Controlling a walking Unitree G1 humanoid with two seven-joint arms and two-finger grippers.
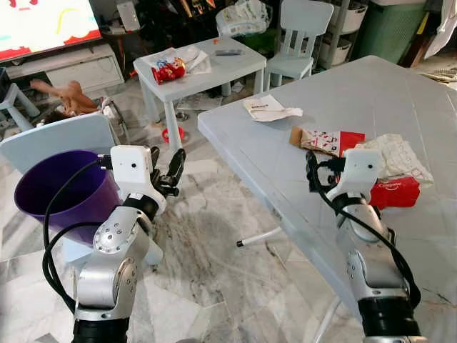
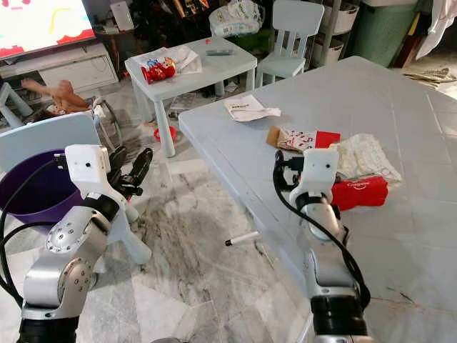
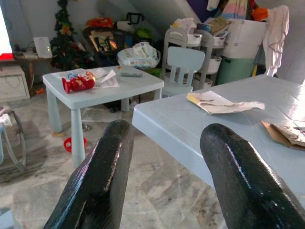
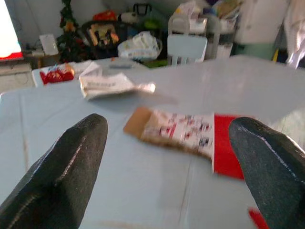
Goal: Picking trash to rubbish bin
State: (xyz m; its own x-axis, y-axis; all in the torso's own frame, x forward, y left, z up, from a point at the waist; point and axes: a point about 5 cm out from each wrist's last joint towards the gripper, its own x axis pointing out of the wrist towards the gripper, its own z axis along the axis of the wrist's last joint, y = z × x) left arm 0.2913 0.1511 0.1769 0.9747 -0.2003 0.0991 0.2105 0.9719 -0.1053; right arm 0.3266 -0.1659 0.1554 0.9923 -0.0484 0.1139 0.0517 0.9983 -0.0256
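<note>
A purple rubbish bin (image 1: 57,189) stands at my left side. My left gripper (image 1: 168,171) hangs open beside its rim, over the floor, with nothing between its black fingers (image 3: 100,176). On the big grey table (image 1: 400,93) lie a brown and red cardboard packet (image 1: 325,141), a white paper (image 1: 270,108), a crumpled white wrapper (image 1: 396,157) and a red packet (image 1: 395,191). My right gripper (image 1: 312,171) is open just above the table, a short way before the cardboard packet (image 4: 183,133), holding nothing.
A small table (image 1: 235,68) at the back carries a red packet (image 1: 169,70) and papers. A child's chair (image 1: 296,36) and a green bin (image 1: 400,28) stand behind it. A pale blue chair back (image 1: 57,136) rises behind the purple bin. Toys (image 1: 68,96) lie on the marble floor.
</note>
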